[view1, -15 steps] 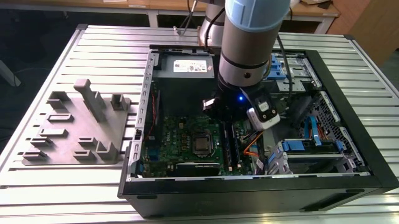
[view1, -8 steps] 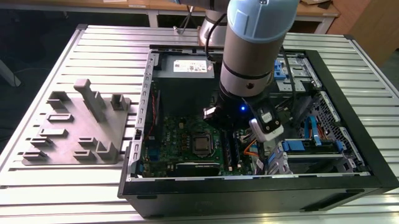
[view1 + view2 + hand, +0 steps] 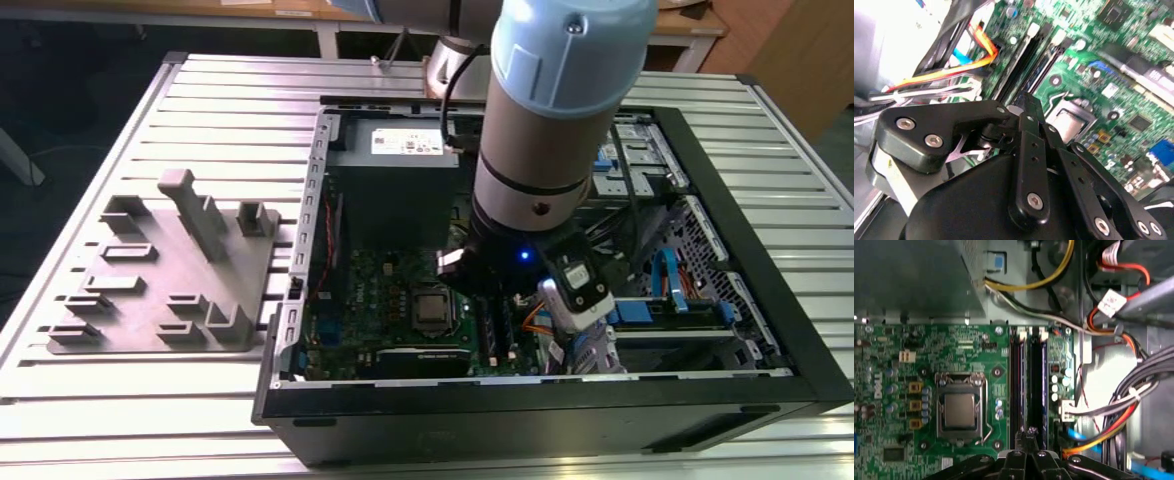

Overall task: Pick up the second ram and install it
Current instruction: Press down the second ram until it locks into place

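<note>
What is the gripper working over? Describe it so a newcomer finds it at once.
Inside the open computer case, look at the green motherboard. Next to its square silver processor socket run two long black memory slots, side by side with white clips at one end; the gripper sits at their other end.

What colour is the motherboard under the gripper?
Green motherboard, clearest in the first wrist view; gripper.
</note>
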